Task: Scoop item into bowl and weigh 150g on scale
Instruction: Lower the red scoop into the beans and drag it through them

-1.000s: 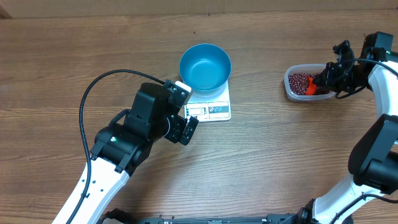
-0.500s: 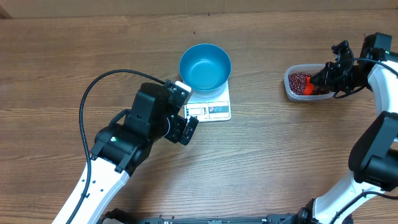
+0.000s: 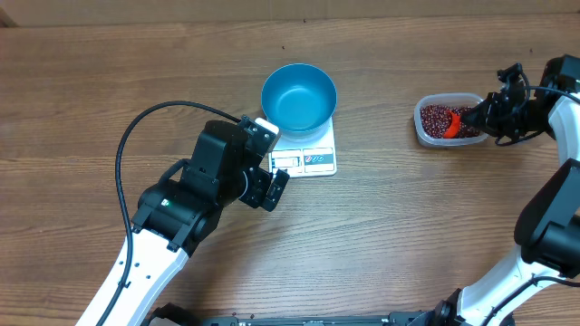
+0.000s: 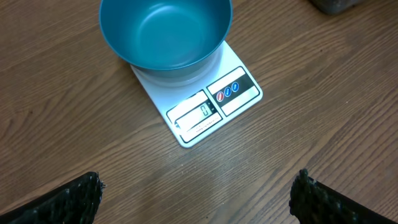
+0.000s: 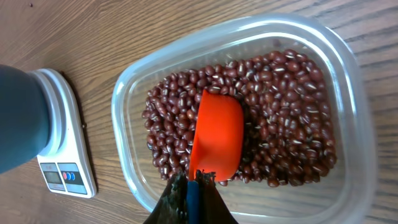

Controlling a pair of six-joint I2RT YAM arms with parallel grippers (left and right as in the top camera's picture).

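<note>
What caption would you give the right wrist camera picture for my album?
Right gripper holds an orange scoop in a clear tub of red-brown beans; scale and blue bowl at left.

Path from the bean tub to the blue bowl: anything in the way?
Nothing visible. Only bare wooden table lies between the clear plastic tub of red-brown beans and the round blue bowl on the white flat scale. The open left tool sits beside the scale's display end, off that line.
</note>
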